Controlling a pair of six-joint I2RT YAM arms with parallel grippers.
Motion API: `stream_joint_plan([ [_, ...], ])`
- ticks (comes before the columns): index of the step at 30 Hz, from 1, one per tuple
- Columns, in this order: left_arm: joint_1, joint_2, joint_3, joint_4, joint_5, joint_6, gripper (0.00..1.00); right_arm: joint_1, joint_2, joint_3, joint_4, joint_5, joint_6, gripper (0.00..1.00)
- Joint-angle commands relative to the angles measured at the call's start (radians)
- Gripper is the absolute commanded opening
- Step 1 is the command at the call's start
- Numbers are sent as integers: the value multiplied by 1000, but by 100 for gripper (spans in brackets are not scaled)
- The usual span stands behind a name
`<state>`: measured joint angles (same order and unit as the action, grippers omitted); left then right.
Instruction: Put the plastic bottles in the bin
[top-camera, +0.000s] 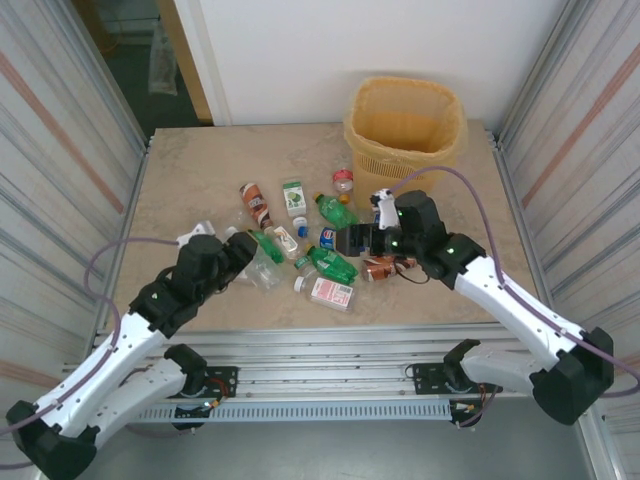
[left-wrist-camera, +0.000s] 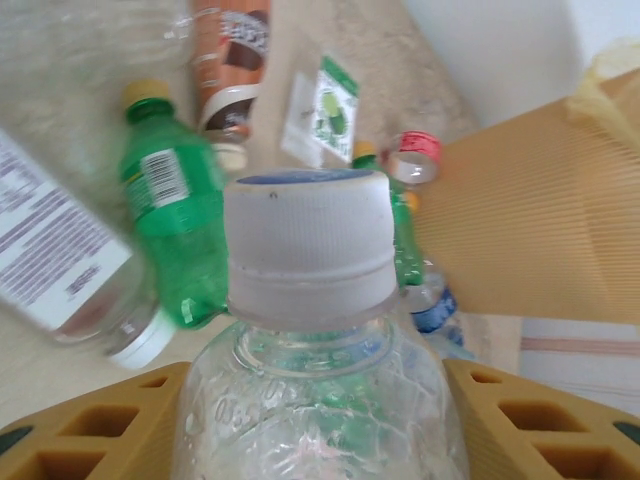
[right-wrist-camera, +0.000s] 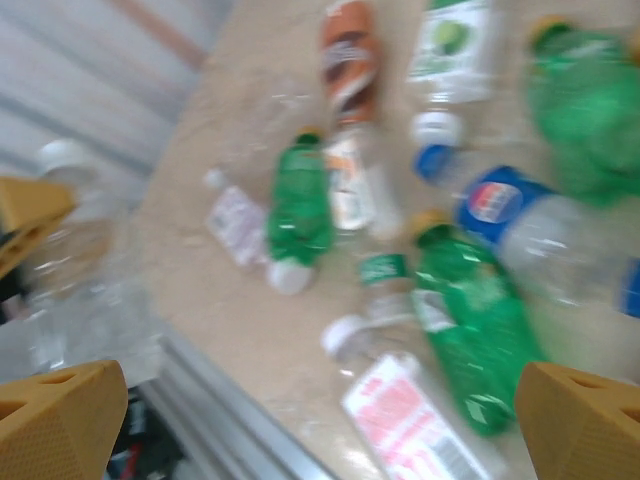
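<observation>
Your L arm (top-camera: 150, 330) stretches low and fwd, elbow bent. The L pincer (top-camera: 243, 258) is clamped on a clear bottle (left-wrist-camera: 310, 330), white cap poking out past the pads (left-wrist-camera: 90, 430). The bin (top-camera: 400, 160) sits well ahead and right of it. Your R arm (top-camera: 500, 290) angles inward, R pincer (right-wrist-camera: 320, 405) spread wide, hovering over a green bottle (right-wrist-camera: 470, 340) and a pink-label bottle (right-wrist-camera: 400, 425) lying on the tabletop (top-camera: 200, 170).
</observation>
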<state>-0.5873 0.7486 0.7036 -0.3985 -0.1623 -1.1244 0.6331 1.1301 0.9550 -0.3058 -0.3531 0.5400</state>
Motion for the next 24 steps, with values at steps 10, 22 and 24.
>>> stream_joint_plan([
  [10, 119, 270, 256, 298, 567, 336, 24, 96, 217, 174, 292, -332, -16, 98],
  [22, 127, 344, 297, 433, 733, 310, 24, 113, 302, 209, 393, -377, 10, 90],
  [24, 129, 342, 291, 446, 739, 304, 25, 114, 314, 215, 409, -386, 20, 85],
])
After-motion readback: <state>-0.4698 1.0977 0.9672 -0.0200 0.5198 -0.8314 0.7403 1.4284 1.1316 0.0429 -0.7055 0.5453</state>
